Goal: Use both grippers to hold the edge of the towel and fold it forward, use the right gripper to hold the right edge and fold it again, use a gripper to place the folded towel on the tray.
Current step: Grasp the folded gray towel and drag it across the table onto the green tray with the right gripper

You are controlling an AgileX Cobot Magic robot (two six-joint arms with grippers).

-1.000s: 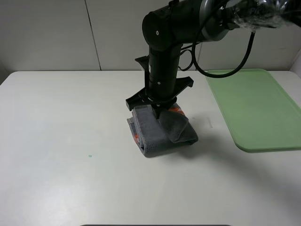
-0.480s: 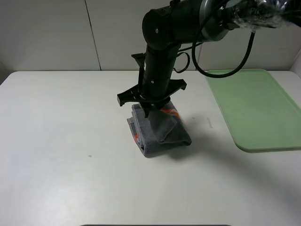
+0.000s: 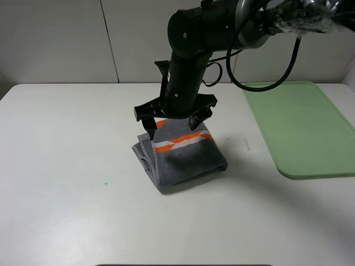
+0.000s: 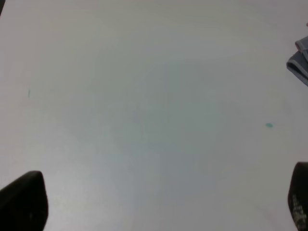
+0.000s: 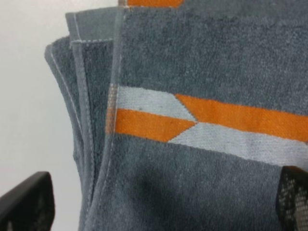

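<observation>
The dark grey towel (image 3: 180, 158) lies folded into a thick stack on the white table, its orange-and-white band facing up. My right gripper (image 3: 172, 128) hangs just above the towel's far part, open, with nothing between its fingers. In the right wrist view the towel (image 5: 202, 67) fills the frame, its layered hemmed edges (image 5: 79, 101) stacked along one side, and the right gripper (image 5: 159, 202) straddles it with its jaws wide apart. The left gripper (image 4: 161, 199) is open over bare table, with only a corner of the towel (image 4: 301, 62) in sight. The light green tray (image 3: 302, 127) sits at the right.
The white table (image 3: 66, 144) spreads out to the left of the towel. A small green speck (image 3: 106, 183) marks it at the front left. A pale wall stands behind. The right arm's black cable loops above the tray's far corner.
The right gripper opened and let go of the towel. The raised flap fell flat, leaving the orange band on top. The gripper shifted slightly left.
</observation>
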